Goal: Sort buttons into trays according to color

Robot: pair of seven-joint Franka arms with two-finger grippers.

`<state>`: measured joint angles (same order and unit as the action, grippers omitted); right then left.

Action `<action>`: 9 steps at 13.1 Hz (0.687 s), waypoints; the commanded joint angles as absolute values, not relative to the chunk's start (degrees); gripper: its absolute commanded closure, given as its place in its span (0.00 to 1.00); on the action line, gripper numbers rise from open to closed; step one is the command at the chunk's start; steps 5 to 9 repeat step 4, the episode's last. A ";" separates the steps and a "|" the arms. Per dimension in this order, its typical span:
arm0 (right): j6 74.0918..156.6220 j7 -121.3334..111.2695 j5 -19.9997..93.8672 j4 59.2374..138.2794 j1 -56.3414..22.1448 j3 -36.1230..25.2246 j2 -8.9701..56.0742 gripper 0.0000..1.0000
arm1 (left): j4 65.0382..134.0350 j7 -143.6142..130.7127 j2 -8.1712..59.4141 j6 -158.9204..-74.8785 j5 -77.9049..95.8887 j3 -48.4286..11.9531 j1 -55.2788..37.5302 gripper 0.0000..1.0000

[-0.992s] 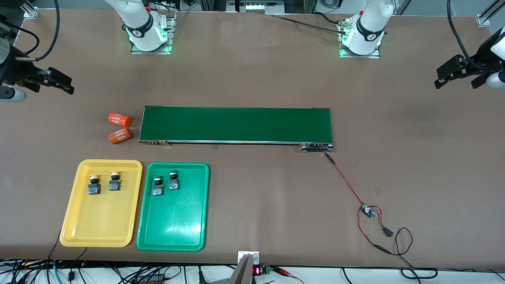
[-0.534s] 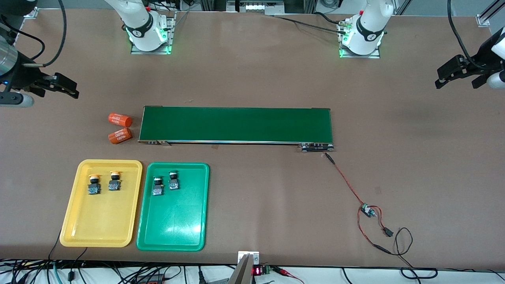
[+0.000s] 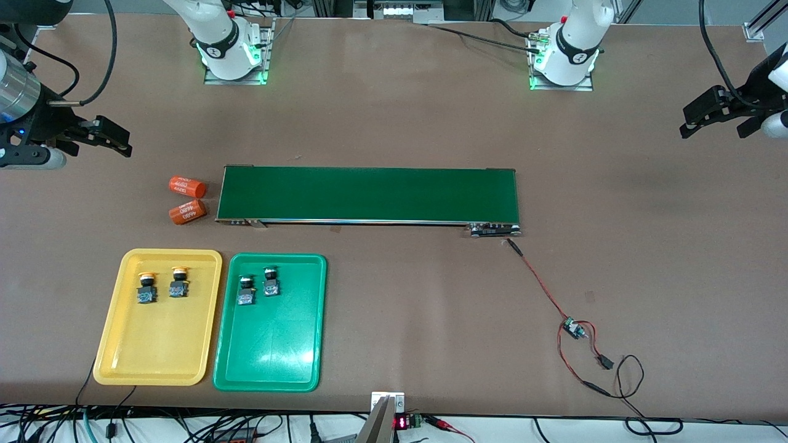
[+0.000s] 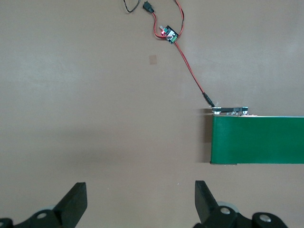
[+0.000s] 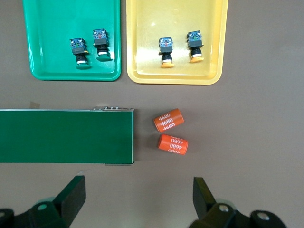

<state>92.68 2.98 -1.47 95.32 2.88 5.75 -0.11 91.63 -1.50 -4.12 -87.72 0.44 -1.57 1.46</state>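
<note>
We see the table (image 3: 394,123) bearing a long dark-green belt (image 3: 368,194) across its middle. Nearer the camera than the belt, toward the right arm's end, lie the two trays, just beside each other. The yellow tray (image 3: 157,351) is closer to the right arm's end of the table, and the green tray (image 3: 271,357) sits beside it toward the centre.

The right gripper (image 3: 117,140) hangs in the air over bare table at the right arm's end, its fingers spread apart with nothing between them; in its wrist view the fingers (image 5: 71,195) frame the belt's end and the trays. The left gripper (image 3: 692,123) hangs over bare table at the left arm's end, also spread wide and empty, its fingers (image 4: 76,202) apart in its own wrist view.

Two orange cylinders (image 3: 186,199) with white print lie side by side just off the belt's end, toward the right arm.

The two yellow buttons (image 3: 162,285) rest side by side in the yellow tray, at its end closest to the belt. The two green buttons (image 3: 258,287) rest likewise in the green tray; their caps are hard to make out from the front, but look green in the right wrist view.

A red wire (image 3: 542,286) runs from the belt's other end to a small board (image 3: 574,329).
</note>
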 commanded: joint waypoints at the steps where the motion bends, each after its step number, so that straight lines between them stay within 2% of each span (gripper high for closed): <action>1: 93.16 3.08 -1.93 94.83 2.82 6.42 0.26 0.00 | 90.26 -1.05 -3.95 -86.40 0.79 -1.49 1.76 0.00; 9: 93.25 3.16 -1.85 94.75 1.93 6.33 0.26 0.00 | 90.18 -1.05 -3.96 -86.40 0.79 -1.67 1.76 0.00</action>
